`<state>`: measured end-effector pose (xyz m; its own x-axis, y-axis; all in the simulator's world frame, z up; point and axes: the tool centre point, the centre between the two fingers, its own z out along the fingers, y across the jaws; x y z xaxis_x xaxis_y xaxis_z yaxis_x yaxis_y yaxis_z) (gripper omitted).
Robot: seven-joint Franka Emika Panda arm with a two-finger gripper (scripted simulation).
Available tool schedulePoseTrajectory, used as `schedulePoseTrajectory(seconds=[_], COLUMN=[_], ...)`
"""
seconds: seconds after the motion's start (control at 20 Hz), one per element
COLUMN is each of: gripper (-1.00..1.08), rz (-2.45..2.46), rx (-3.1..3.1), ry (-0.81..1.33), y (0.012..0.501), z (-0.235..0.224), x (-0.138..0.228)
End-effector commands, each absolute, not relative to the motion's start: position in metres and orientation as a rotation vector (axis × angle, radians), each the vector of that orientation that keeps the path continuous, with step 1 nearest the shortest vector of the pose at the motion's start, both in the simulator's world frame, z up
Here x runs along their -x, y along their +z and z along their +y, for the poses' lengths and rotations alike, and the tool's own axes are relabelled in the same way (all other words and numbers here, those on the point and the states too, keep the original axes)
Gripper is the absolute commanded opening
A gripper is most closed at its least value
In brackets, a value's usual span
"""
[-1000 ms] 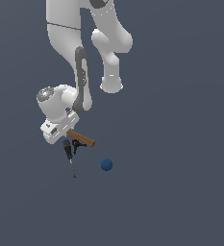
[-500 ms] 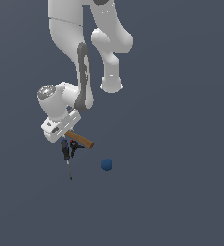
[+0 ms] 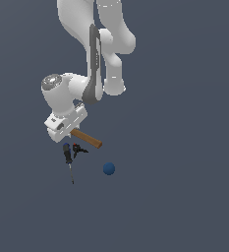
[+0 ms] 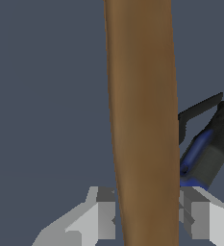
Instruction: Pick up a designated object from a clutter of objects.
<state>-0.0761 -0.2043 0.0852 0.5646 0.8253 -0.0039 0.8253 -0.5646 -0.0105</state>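
The hammer shows as a brown wooden handle (image 3: 88, 140) sticking out from under my gripper (image 3: 69, 134) toward the exterior view's right. Its metal head is hidden behind the white hand. In the wrist view the handle (image 4: 142, 120) fills the middle, and my gripper (image 4: 147, 216) is shut on it, with a grey finger (image 4: 104, 214) pressed against each side. Just below the hand in the exterior view lie the thin black-handled screwdriver (image 3: 68, 158) and a tiny black-and-red item (image 3: 79, 149).
A small blue ball (image 3: 109, 169) rests on the dark grey floor on the exterior view's right of the clutter. In the wrist view a black and blue handle (image 4: 205, 153) lies beside the hammer handle. The white arm (image 3: 94, 44) rises above the hand.
The hand has risen slightly with the hammer handle in it. The screwdriver and the small item have shifted slightly, and the ball stays where it was.
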Motion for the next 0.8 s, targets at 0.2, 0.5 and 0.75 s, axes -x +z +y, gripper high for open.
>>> schedulePoseTrajectory(seconds=[0.2,0.5,0.75], gripper=[-1.0,-1.0,-1.0], rz=[-1.465,-1.466,-1.466], rx=[2.775,2.776,2.776], ry=[0.009,0.008,0.006], y=[0.147,0.209,0.259], z=[-0.163,-0.121,-0.087], x=[0.065,0.054,0.045])
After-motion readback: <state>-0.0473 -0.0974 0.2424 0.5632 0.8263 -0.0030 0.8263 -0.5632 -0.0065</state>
